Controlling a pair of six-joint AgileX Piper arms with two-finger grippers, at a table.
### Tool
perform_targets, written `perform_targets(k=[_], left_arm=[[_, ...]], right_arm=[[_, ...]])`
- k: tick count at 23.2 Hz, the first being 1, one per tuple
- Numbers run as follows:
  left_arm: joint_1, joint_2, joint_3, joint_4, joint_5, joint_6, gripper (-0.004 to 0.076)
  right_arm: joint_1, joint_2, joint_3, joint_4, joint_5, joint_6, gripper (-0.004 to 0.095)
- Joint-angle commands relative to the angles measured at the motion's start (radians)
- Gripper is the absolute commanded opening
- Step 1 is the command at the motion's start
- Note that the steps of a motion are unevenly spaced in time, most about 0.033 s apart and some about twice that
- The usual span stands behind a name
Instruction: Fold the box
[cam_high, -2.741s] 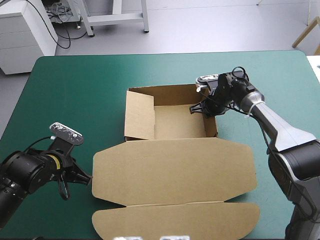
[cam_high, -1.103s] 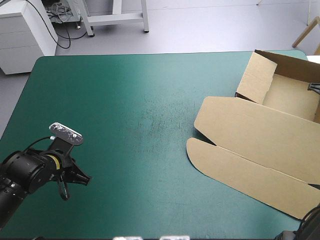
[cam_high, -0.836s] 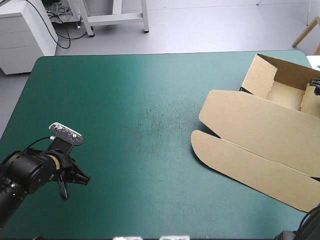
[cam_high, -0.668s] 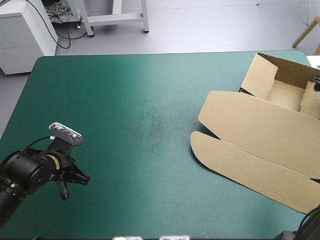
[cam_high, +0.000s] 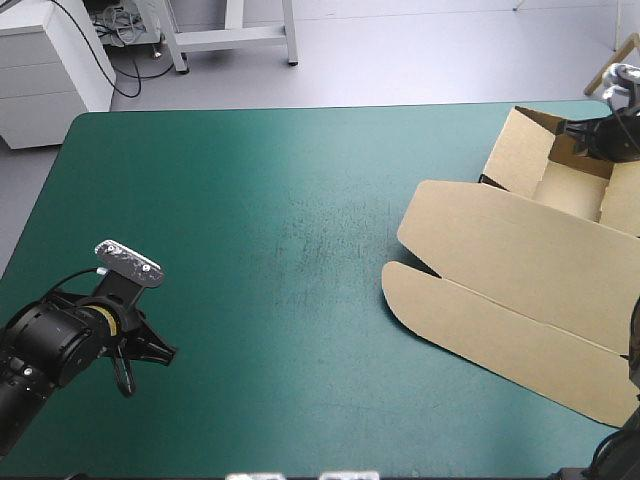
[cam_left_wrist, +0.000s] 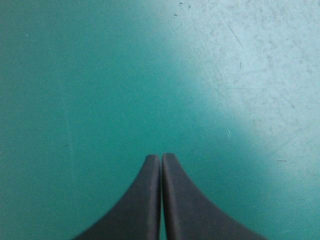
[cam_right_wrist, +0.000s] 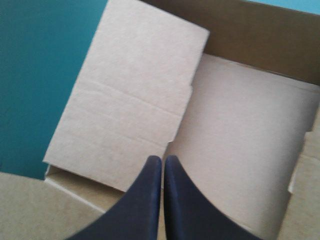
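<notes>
Now the box (cam_high: 510, 250), dragged to the right edge of the table (cam_high: 250, 200), is released; my right gripper (cam_right_wrist: 162, 159) and left gripper (cam_left_wrist: 161, 159) sit clenched empty, the lid still open.

The box (cam_high: 520, 260) lies at the table's (cam_high: 250, 200) right edge, tray toward the far corner, lid flat nearer. Over the tray hangs the right gripper (cam_high: 578, 130); the left gripper (cam_high: 165, 352) is near the front-left corner.

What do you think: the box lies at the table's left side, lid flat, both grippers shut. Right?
Not quite: the high view shows the box at the table's right side. Its lid is flat, and the left gripper and right gripper are shut.
</notes>
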Motion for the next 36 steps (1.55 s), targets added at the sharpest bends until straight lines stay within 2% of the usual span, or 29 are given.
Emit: perform_targets(k=[1,5,7,14,16,19,26,28,30,34,36], left_arm=[[-0.001,-0.013,-0.024,0.023,-0.037,-0.012,-0.0010],[-0.001,-0.013,-0.024,0.028,-0.041,-0.012,-0.0010],[-0.001,-0.013,-0.024,0.032,-0.050,-0.012,-0.0010],[-0.001,-0.013,-0.024,0.026,-0.103,-0.014,-0.0010],[-0.001,-0.013,-0.024,0.019,-0.119,-0.024,-0.0010],[-0.001,-0.013,-0.024,0.017,-0.152,-0.037,-0.0010],[-0.001,-0.013,-0.023,0.017,-0.250,-0.040,-0.0010],[-0.001,-0.013,-0.004,0.015,-0.269,-0.040,-0.0010],[-0.001,-0.022,0.036,0.015,-0.282,-0.040,-0.0010],[-0.001,-0.082,0.120,0.012,-0.353,-0.040,-0.0010],[-0.001,-0.117,0.137,0.006,-0.351,-0.040,-0.0010]], right_arm=[[0.114,-0.077,-0.031,-0.052,-0.011,-0.024,-0.0006],[0.294,-0.087,-0.030,-0.124,0.010,-0.016,-0.0006],[0.349,-0.090,-0.030,-0.137,0.017,-0.016,-0.0006],[0.468,-0.136,0.029,-0.146,0.025,-0.018,-0.0006],[0.479,-0.165,0.081,-0.149,-0.009,-0.018,-0.0006],[0.484,-0.295,0.311,-0.143,-0.116,-0.046,-0.0006],[0.484,-0.502,0.630,-0.130,-0.238,-0.125,-0.0006],[0.484,-0.630,0.789,-0.115,-0.329,-0.121,-0.0008],[0.484,-0.729,0.894,-0.115,-0.369,-0.121,-0.0008],[0.484,-0.875,1.005,-0.114,-0.371,-0.121,-0.0015],[0.484,-0.936,1.043,-0.118,-0.371,-0.128,-0.0018]])
